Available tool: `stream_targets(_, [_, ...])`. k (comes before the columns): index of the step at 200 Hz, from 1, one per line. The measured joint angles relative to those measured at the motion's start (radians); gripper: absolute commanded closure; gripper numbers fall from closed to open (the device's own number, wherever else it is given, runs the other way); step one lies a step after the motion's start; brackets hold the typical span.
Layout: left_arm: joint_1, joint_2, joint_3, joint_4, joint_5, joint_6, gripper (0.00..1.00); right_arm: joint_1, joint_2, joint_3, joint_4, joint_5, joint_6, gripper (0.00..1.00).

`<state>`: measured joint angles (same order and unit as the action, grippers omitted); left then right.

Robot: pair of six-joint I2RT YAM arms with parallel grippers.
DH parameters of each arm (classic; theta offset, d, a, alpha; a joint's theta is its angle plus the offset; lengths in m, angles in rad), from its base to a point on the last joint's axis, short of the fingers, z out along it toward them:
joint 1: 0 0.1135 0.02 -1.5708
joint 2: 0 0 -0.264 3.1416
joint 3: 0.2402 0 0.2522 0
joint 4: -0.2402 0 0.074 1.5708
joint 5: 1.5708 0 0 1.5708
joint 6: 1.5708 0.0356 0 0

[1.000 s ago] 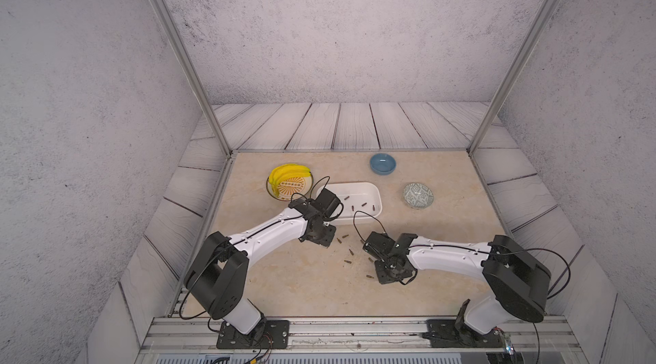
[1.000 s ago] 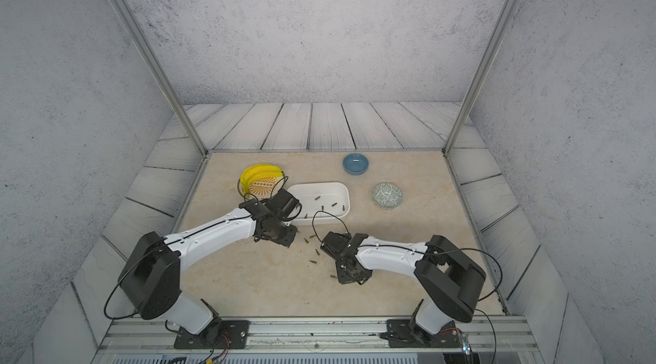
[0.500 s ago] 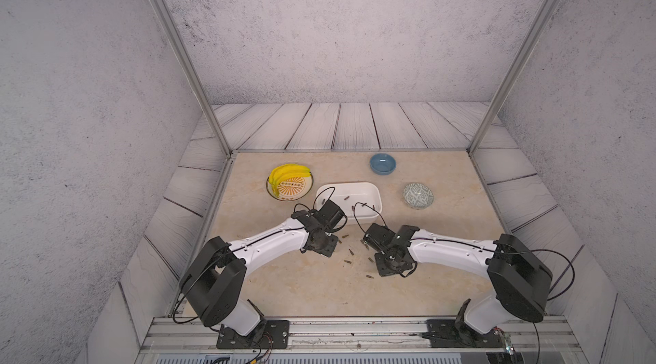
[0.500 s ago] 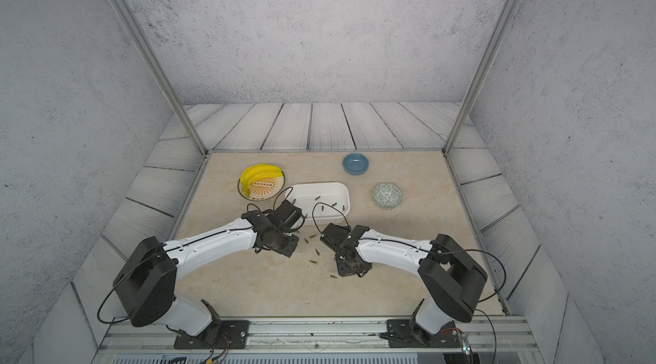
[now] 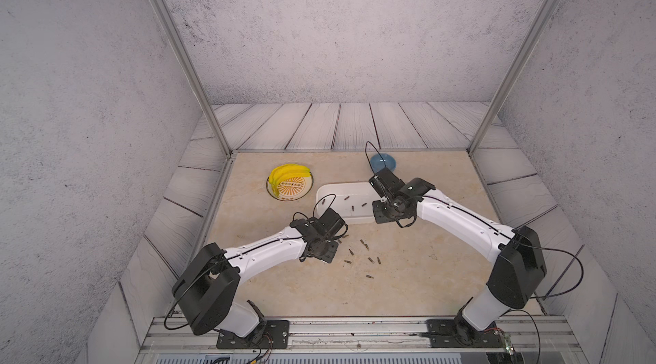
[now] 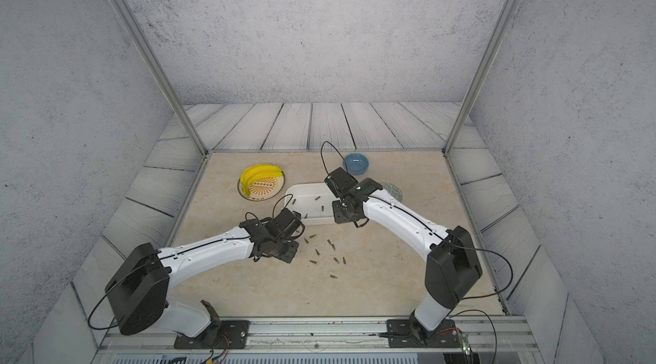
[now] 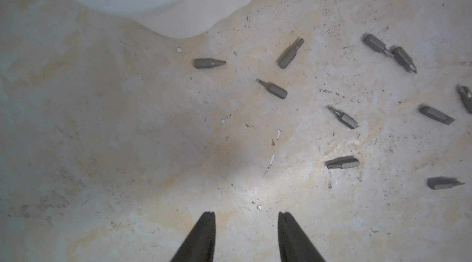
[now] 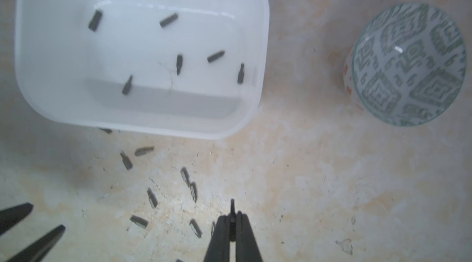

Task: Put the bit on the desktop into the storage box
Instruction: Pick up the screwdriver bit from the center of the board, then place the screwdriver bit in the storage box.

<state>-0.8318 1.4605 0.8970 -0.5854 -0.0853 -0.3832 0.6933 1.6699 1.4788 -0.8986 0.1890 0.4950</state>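
Bit (image 8: 232,208) is riding clamped in the right gripper (image 8: 232,218) near the box (image 8: 264,43) | loose bits (image 7: 272,89) are lying on the desktop (image 7: 127,145) | left gripper (image 7: 246,216) is hanging apart, empty | likely light, stiff, slick steel; pinching across the flat shank looks safest.

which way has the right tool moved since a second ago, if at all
Yes, the right tool moved away from the loose bits toward the storage box.
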Motion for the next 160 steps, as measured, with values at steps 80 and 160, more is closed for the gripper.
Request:
stream_targets(80, [-0.079, -0.002, -0.011, 0.039, -0.013, -0.032, 0.54, -0.055, 0.34, 0.263, -0.005, -0.053, -0.111, 1.0])
stream_targets(160, [-0.142, 0.079, -0.019, 0.063, 0.009, -0.028, 0.55, -0.057, 0.422, 0.299, -0.006, -0.104, -0.139, 0.69])
